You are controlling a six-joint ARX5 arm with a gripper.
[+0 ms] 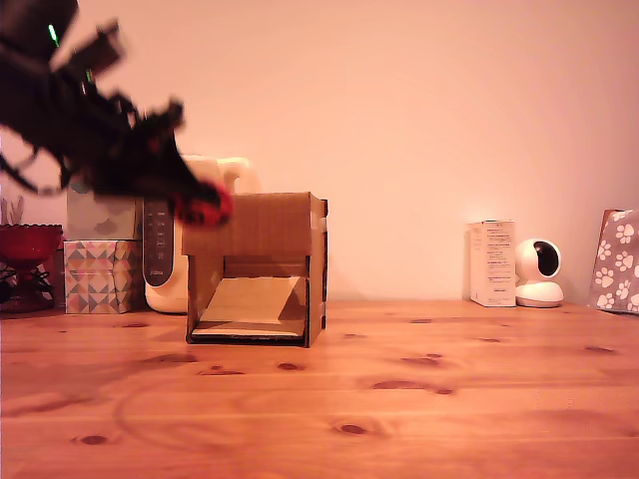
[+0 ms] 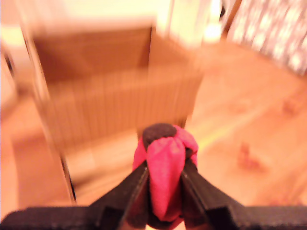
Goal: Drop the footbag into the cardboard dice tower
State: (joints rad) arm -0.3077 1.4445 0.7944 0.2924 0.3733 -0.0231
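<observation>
Claw clamped on my footbag, upper left of the exterior frame at the cardboard dice tower top edge; it bulges soft and light, squeezed across its middle

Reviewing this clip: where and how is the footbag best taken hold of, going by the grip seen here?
Across its middle, one finger on each side, as the claw does. The footbag is soft and roundish with no handle or edge, so a pinch that bulges it above the fingers holds well. Held so, its far end points toward the cardboard dice tower.
</observation>
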